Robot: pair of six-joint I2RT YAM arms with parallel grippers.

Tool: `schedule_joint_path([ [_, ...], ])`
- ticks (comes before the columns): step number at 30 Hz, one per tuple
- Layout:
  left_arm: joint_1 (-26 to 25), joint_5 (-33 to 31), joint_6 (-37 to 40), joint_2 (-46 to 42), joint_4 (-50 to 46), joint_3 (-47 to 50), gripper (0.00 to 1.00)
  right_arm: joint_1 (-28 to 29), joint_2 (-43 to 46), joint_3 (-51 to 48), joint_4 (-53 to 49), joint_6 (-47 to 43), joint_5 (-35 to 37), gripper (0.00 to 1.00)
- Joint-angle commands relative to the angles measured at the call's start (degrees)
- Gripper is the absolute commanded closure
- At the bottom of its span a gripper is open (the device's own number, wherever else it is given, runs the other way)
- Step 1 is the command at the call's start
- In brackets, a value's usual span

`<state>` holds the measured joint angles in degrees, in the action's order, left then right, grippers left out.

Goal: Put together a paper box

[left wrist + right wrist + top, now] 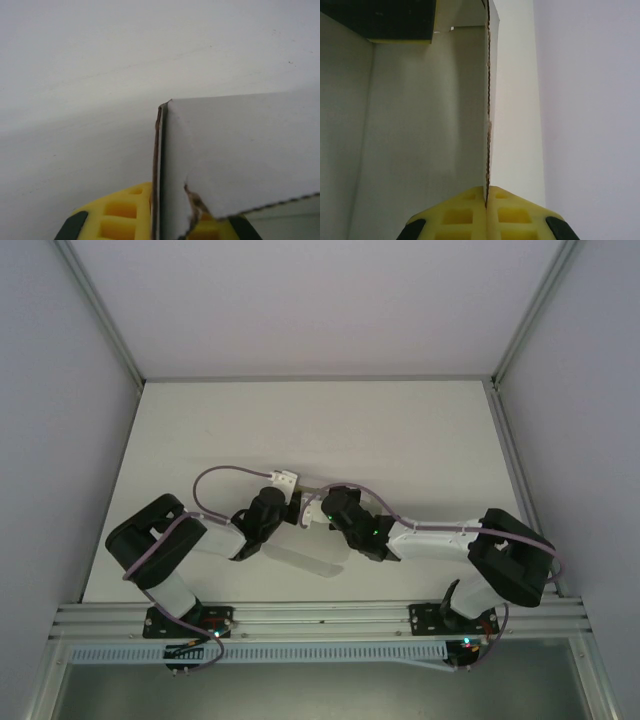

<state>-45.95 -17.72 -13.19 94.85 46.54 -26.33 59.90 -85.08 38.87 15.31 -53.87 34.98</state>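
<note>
- Top external view: the white table (300,430) takes most of the picture, and both arms reach from its 6 o'clock edge toward the middle.
- The left arm (175,550) comes in from 8 o'clock and the right arm (450,535) from 4 o'clock. Their wrists almost meet near the centre of the table.
- The paper box (310,552) is a white card piece, partly folded. It sits under and between the two wrists, on the 6 o'clock side of them. Its colour is close to the table, so its exact outline is hard to see from above.
- The left gripper (288,515) is at about 11 o'clock of the box and the right gripper (326,512) at about 1 o'clock, very near to each other.
- In the right wrist view, the two yellow fingers (455,217) are pressed together at 6 o'clock, with one thin card wall of the box clamped between them. The wall runs straight up toward 12 o'clock. The shaded inside of the box is at 9 o'clock of this wall and a bright outer panel at 3 o'clock.
- In the left wrist view, one yellow finger (120,217) lies against the raw edge of a card wall at 6 o'clock. The other finger is half hidden behind a white panel with a torn corner at 4 o'clock. The jaws look closed tight on this wall, with no gap.
- A thin purple-grey cable (215,475) makes a loop above the left arm, at 10 o'clock of the box.
</note>
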Motion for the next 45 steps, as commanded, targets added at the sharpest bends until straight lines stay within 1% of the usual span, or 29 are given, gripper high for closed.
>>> schedule_joint_path([
  [1,3.3,-18.7,-2.9,2.6,-7.5,0.1,1.00,0.1,1.3,-0.9,-9.7,1.4,3.1,1.00],
  [3,3.2,-20.0,-2.8,3.5,-8.8,-0.7,0.99,0.2,2.0,-0.9,-10.5,1.5,2.7,1.00],
  [5,3.2,-18.9,-2.1,4.0,-9.5,-1.1,0.97,0.1,2.5,-0.8,-10.9,1.7,2.4,1.00],
  [7,3.3,-13.2,-0.2,3.9,-7.5,-0.6,0.85,0.1,2.1,-0.7,-10.9,1.7,2.4,1.00],
  [8,3.2,-8.9,0.6,3.6,-5.4,0.2,0.81,0.1,1.9,-0.6,-10.9,1.7,2.3,1.00],
  [10,3.2,-1.9,0.7,3.0,-3.1,1.0,0.79,0.1,1.2,-0.6,-10.9,1.6,2.2,1.00],
  [11,3.2,1.8,1.5,2.8,-2.2,1.1,0.76,0.1,1.0,-0.6,-10.7,1.7,2.2,1.00],
  [13,3.2,5.1,1.5,2.4,-1.6,1.3,0.72,0.1,0.7,-0.5,-10.7,1.7,2.4,1.00],
  [15,3.3,5.3,1.5,2.4,-1.8,0.9,0.71,0.1,0.7,-0.3,-10.9,1.9,2.3,1.00],
  [17,3.3,4.8,1.8,3.0,-3.3,-0.1,0.71,0.1,0.8,-0.2,-10.8,2.0,2.0,1.00],
  [19,3.2,4.6,1.6,3.6,-3.5,-0.6,0.75,0.1,0.6,-0.1,-10.9,2.2,1.9,1.00],
  [22,3.2,1.7,-0.4,3.9,-3.3,-0.9,1.00,0.1,0.3,-0.4,-10.7,2.4,1.2,1.00],
  [27,3.3,-6.6,-4.5,4.1,-5.1,-1.5,1.00,0.1,0.5,-0.7,-11.9,2.3,0.8,1.00],
  [31,3.3,-16.0,-7.0,4.3,-7.3,-1.3,1.00,0.2,1.7,-1.0,-12.4,2.4,0.9,1.00],
  [34,3.7,-20.2,-8.1,4.4,-8.5,-0.8,1.00,0.2,2.4,-1.2,-13.2,2.4,1.1,1.00],
  [36,3.9,-22.9,-9.6,4.7,-11.8,-1.4,1.00,0.2,2.6,-1.1,-14.2,2.5,1.0,1.00],
  [40,4.0,-29.0,-10.1,4.8,-13.5,-0.7,1.00,0.2,2.4,-0.9,-14.4,2.6,1.2,1.00],
  [43,4.1,-28.3,-11.0,4.2,-13.1,0.0,1.00,0.2,2.3,-0.8,-14.5,2.7,1.0,1.00],
  [45,4.1,-25.3,-9.4,4.2,-12.0,0.0,0.98,0.2,2.2,-0.7,-14.5,2.9,0.9,1.00],
])
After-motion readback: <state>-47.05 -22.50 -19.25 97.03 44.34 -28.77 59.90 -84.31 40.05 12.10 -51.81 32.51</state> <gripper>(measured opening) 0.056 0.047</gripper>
